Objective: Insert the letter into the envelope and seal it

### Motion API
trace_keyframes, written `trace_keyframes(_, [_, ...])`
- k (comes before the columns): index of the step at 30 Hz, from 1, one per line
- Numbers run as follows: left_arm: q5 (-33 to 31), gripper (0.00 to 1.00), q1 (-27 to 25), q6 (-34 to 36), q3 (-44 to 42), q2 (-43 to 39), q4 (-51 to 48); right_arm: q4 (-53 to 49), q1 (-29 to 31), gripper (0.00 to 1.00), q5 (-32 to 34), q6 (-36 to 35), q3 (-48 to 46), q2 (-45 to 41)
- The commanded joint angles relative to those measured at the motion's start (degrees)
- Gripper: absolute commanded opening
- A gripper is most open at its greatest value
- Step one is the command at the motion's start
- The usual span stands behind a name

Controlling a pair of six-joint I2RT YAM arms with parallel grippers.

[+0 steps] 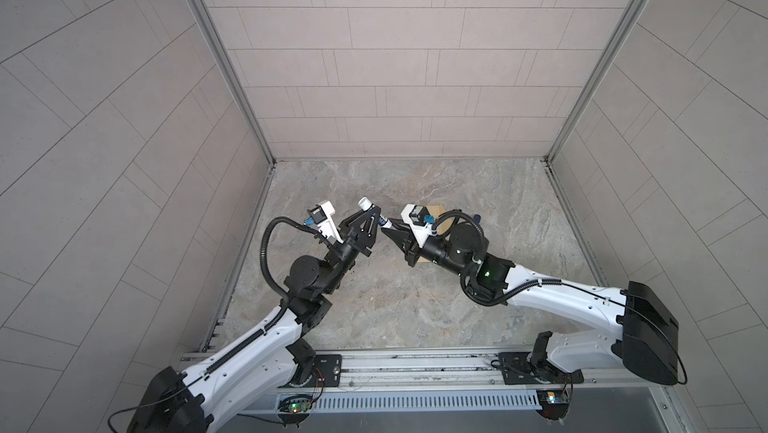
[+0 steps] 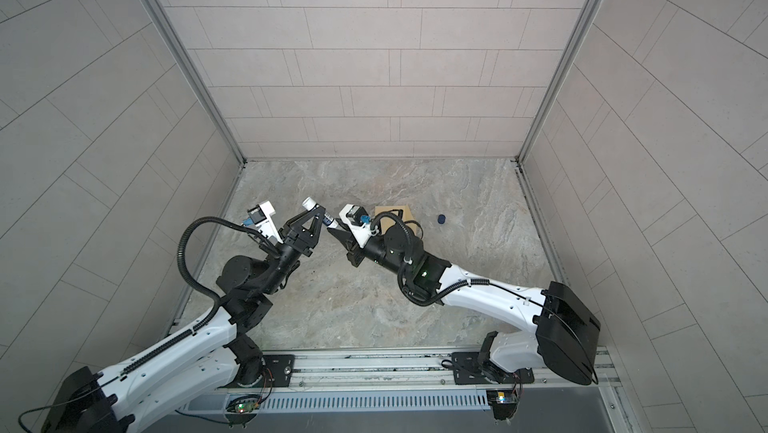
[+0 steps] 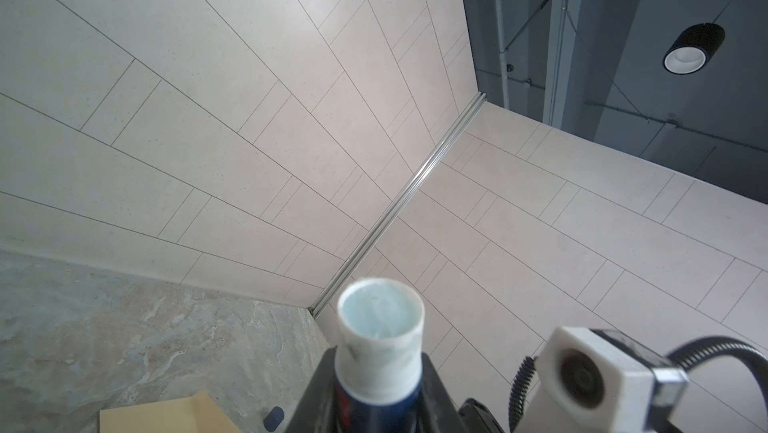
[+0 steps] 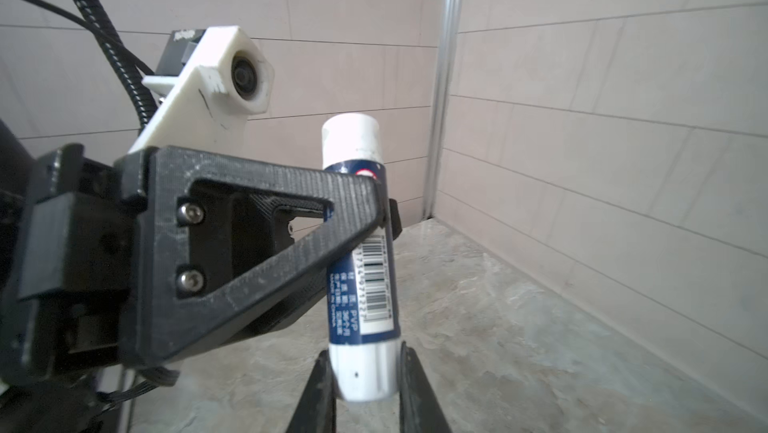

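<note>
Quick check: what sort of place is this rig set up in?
Probably a purpose-built robot test cell, not a real room: tile-look wall panels in aluminium corner posts, a marble-look tabletop, and an open industrial ceiling above the walls.

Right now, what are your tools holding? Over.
Left tool clamps glue stick body. Right tool pinches its white base. Envelope on table under right arm; letter unseen.

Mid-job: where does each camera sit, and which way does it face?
Both top views: overhead, facing down onto the table; both arms, left gripper and right gripper on the blue-and-white plastic glue stick.
Left wrist: left arm, facing along the stick toward the wall corner; own fingers.
Right wrist: right arm, facing the left gripper; own fingers clamp the stick's base.
Shared: all show the stick.
</note>
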Motion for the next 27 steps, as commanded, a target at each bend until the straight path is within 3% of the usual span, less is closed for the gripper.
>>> trace_keyframes(1, [11.5,0.00,-1.0,4.0,-1.2,-0.8,6.1,2.5,-7.2,0.00,-16.0,17.6,4.3,0.6])
trace_keyframes(4, [14.0,0.00,-1.0,4.6,-0.9,-0.6,6.6,4.5,-9.2,0.00,-23.0,21.9,5.1,2.0])
trace_keyframes(9, [15.2,0.00,-1.1,4.9,-0.9,-0.8,6.9,9.0,-11.3,0.00,-28.8,27.9,5.2,3.7])
trace_keyframes(16, [13.0,0.00,-1.0,4.4,-0.7,-0.4,5.9,9.4,-11.5,0.00,-29.0,28.7,5.7,4.6])
trace_keyframes(18, [10.1,0.00,-1.0,2.8,0.1,-0.6,2.8,8.2,-10.9,0.00,-25.9,26.1,5.0,3.9])
trace_keyframes(20, [6.6,0.00,-1.0,-0.1,1.5,-0.6,-1.6,2.0,-8.8,0.00,-19.6,18.7,4.7,1.9])
trace_keyframes(23, [1.4,0.00,-1.0,-5.1,2.9,-1.0,-5.4,-9.7,-1.6,0.31,-3.0,0.0,4.6,-2.0])
trace_keyframes(25, [-1.2,0.00,-1.0,-7.6,3.0,-1.2,-6.2,-11.5,3.7,0.51,8.7,-10.6,3.4,-3.4])
trace_keyframes(27, [-2.9,0.00,-1.0,-8.9,2.8,-1.4,-6.1,-10.6,7.8,0.61,17.8,-17.7,2.3,-3.4])
